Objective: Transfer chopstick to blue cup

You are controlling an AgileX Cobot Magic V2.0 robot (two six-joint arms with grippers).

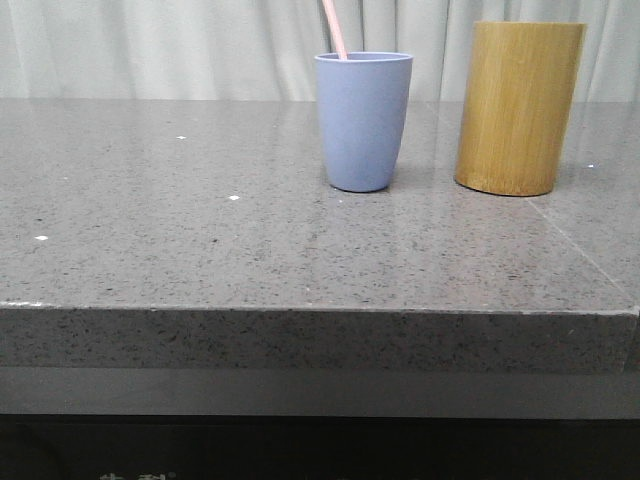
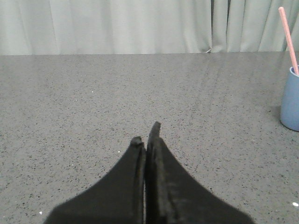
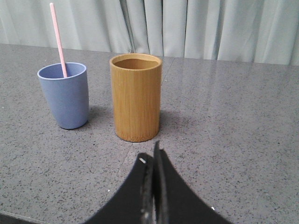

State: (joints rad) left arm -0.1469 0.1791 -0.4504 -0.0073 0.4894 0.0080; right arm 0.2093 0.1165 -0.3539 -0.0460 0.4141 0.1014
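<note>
The blue cup (image 1: pixel 363 120) stands upright on the grey stone table, with a pale pink chopstick (image 1: pixel 334 28) leaning out of it. In the right wrist view the same blue cup (image 3: pixel 65 94) holds the chopstick (image 3: pixel 58 38). The left wrist view catches the blue cup (image 2: pixel 291 99) and chopstick (image 2: pixel 288 38) at its edge. My left gripper (image 2: pixel 145 134) is shut and empty, low over bare table well away from the cup. My right gripper (image 3: pixel 151 154) is shut and empty, a short way in front of the bamboo cylinder. Neither gripper shows in the front view.
A taller yellow-brown bamboo cylinder (image 1: pixel 519 107) stands just right of the blue cup, and its open top (image 3: pixel 136 62) looks empty. A pale curtain (image 1: pixel 150 45) hangs behind the table. The table's front edge (image 1: pixel 300 310) runs across the front view.
</note>
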